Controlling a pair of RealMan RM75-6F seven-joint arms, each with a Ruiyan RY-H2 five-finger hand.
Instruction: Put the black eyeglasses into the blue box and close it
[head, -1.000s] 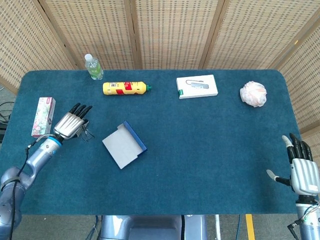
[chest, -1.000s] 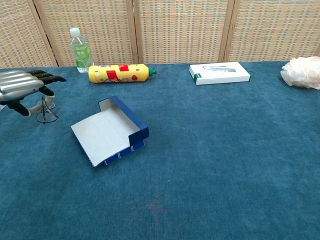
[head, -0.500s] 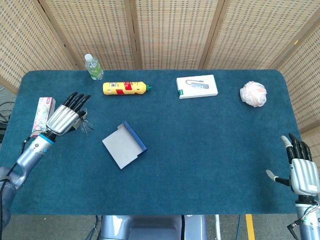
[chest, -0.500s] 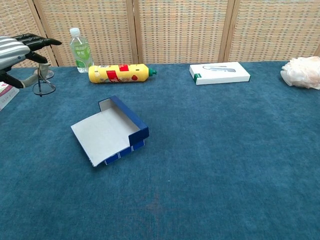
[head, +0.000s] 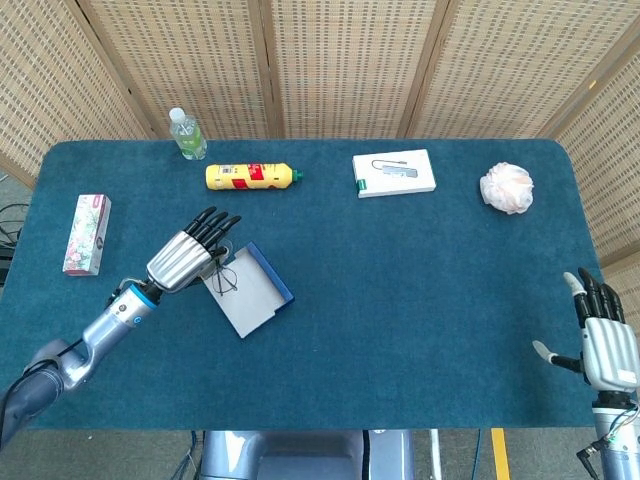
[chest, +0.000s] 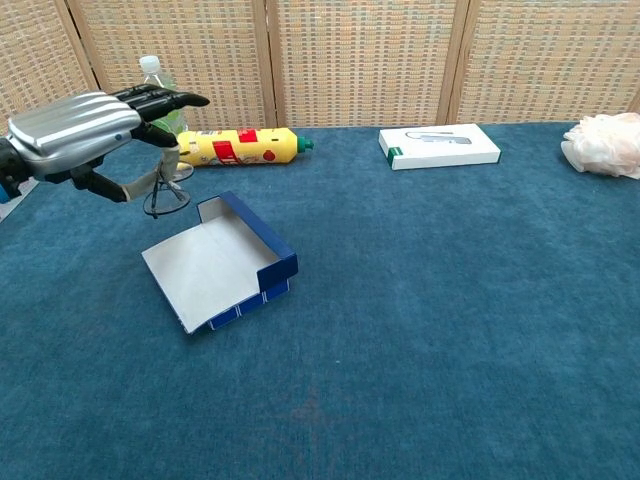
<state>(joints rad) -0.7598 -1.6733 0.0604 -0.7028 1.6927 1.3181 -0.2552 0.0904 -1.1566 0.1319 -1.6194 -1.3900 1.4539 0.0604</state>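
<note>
The blue box (head: 252, 291) lies open on the blue cloth left of centre, its grey inside facing up; the chest view shows the blue box (chest: 228, 264) with its lid flat toward me. My left hand (head: 189, 256) hovers at the box's left edge and holds the thin black eyeglasses (head: 226, 279), which hang below its fingers over the box's rim. In the chest view the left hand (chest: 85, 128) is raised above the cloth with the eyeglasses (chest: 165, 196) dangling beside the box's far corner. My right hand (head: 602, 342) rests at the near right, fingers extended and holding nothing.
A yellow bottle (head: 252, 176) lies behind the box, with a water bottle (head: 186, 133) at the far left edge. A pink carton (head: 87, 232) sits at the left, a white box (head: 393, 172) at the back centre, and a white crumpled wad (head: 507, 187) at the back right.
My left hand has lifted the eyeglasses off the cloth near the pink carton and carried them right, to the blue box's left edge. The right hand has stayed still.
</note>
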